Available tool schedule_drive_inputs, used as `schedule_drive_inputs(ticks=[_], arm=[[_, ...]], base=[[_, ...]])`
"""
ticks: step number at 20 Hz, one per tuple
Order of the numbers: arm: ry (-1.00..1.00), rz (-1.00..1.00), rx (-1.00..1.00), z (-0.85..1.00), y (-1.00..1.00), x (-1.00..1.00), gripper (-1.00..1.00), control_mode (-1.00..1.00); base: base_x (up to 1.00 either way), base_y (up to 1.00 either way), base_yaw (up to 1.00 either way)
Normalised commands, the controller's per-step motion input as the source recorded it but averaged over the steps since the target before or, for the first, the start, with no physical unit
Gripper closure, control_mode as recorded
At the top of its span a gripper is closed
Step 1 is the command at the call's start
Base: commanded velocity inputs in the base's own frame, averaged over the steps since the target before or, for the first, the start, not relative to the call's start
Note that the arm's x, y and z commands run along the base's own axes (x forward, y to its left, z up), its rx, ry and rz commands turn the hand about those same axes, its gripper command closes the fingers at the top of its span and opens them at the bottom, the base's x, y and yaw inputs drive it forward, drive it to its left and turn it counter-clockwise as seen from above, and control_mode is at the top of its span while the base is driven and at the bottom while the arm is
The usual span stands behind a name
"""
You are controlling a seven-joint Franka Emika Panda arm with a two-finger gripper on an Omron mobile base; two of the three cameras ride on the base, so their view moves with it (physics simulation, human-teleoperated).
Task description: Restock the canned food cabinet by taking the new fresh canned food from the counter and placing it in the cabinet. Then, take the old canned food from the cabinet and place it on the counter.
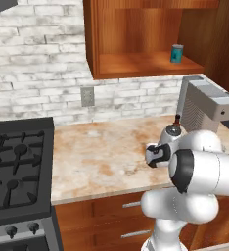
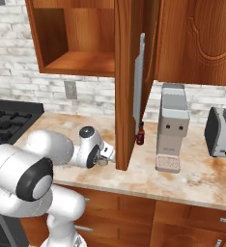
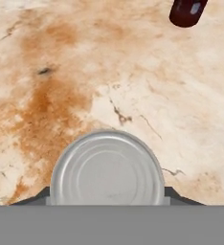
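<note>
Gripper [image 3: 106, 198] clamped on small silver-topped tin [image 3: 107, 168], low over beige brown-mottled stone counter [image 1: 102, 157]. Label colour hidden from above. Teal-blue-labelled tin [image 1: 176, 53] upright on shelf of reddish-brown wooden wall cabinet [image 1: 136, 66]. Dark brown bottle [image 2: 140, 135] near door.

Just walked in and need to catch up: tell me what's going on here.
The robot arm is reaching down to the counter, and its gripper has closed around a silver-topped can standing there, seen from above in the hand view. The teal-blue can sits on the shelf of the open cabinet. A dark brown bottle stands on the counter near the coffee machine. Nothing has gone into the cabinet yet.
</note>
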Motion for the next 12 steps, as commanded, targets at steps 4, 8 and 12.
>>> schedule_drive_inputs(ticks=[4, 8, 12], arm=[[0.0, 0.0, 0.0, 0.0, 0.0, -0.07, 1.0, -1.0], [-0.31, 0.01, 0.03, 0.54, 0.0, -0.71, 1.0, -1.0], [-0.48, 0.02, 0.08, 1.0, 0.0, -0.96, 1.0, -1.0]], base=[[0.0, 0.0, 0.0], [0.0, 0.0, 0.0], [0.0, 0.0, 0.0]])
